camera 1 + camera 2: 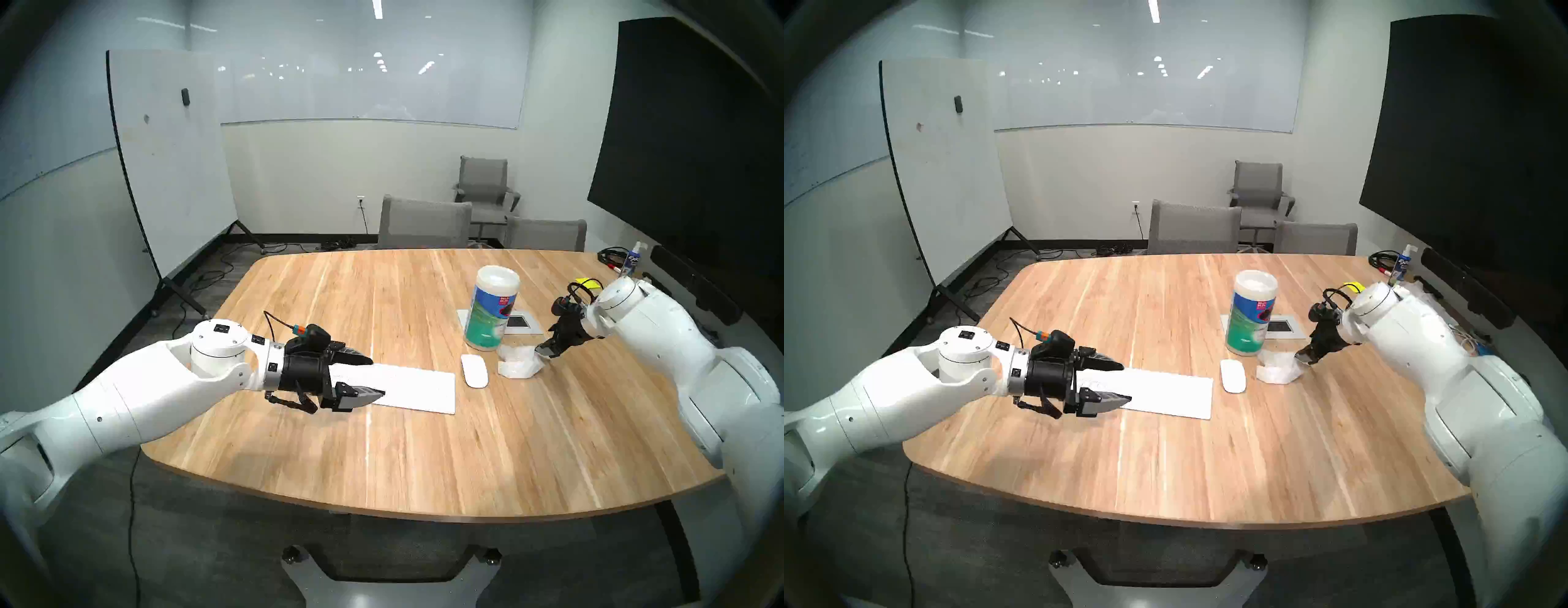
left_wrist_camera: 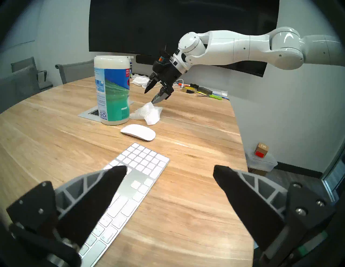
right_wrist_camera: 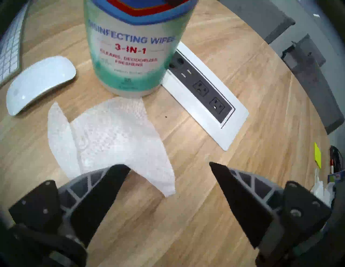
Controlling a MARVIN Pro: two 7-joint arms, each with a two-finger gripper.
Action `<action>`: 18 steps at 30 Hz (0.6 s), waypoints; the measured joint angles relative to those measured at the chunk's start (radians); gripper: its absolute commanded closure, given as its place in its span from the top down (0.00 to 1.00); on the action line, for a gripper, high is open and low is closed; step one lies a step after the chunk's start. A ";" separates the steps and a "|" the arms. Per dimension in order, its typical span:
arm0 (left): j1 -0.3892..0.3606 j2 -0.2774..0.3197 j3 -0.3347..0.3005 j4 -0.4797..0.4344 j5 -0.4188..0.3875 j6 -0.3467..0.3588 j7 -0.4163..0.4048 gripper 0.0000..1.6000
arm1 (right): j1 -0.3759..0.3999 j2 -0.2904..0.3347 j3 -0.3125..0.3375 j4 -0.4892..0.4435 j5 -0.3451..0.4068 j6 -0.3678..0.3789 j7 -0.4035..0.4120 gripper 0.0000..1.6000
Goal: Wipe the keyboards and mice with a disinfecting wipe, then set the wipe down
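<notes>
The white keyboard (image 1: 407, 388) (image 2: 134, 179) lies flat on the wooden table. My left gripper (image 1: 377, 378) (image 2: 169, 168) hovers open over its left end, with nothing between the fingers. The white mouse (image 1: 474, 370) (image 3: 39, 83) sits just right of the keyboard. Right of the mouse, the rumpled white wipe (image 1: 518, 363) (image 3: 112, 138) lies on the table. My right gripper (image 1: 545, 350) (image 3: 167, 166) stands open just above the wipe's right edge, tilted down. One fingertip (image 2: 155, 99) is at the wipe's raised fold, and the jaws grip nothing.
A tall canister of wipes (image 1: 492, 308) stands right behind the wipe and mouse. A power outlet panel (image 3: 205, 93) is set into the table beside it. A spray bottle, cables and tools (image 1: 628, 263) clutter the far right edge. Grey chairs (image 1: 424, 223) stand beyond the table.
</notes>
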 measured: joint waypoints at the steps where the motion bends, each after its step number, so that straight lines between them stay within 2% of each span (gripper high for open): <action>1: 0.000 0.000 0.000 0.000 0.000 0.000 0.000 1.00 | -0.006 0.003 -0.005 -0.003 -0.007 -0.010 -0.008 1.00; 10: 0.000 0.000 0.000 0.000 0.000 0.000 0.000 1.00 | -0.029 0.020 -0.031 0.007 -0.052 -0.074 -0.044 1.00; 18: 0.000 0.000 0.000 0.000 0.000 0.000 0.000 1.00 | -0.025 0.035 -0.021 0.015 -0.059 -0.088 -0.006 1.00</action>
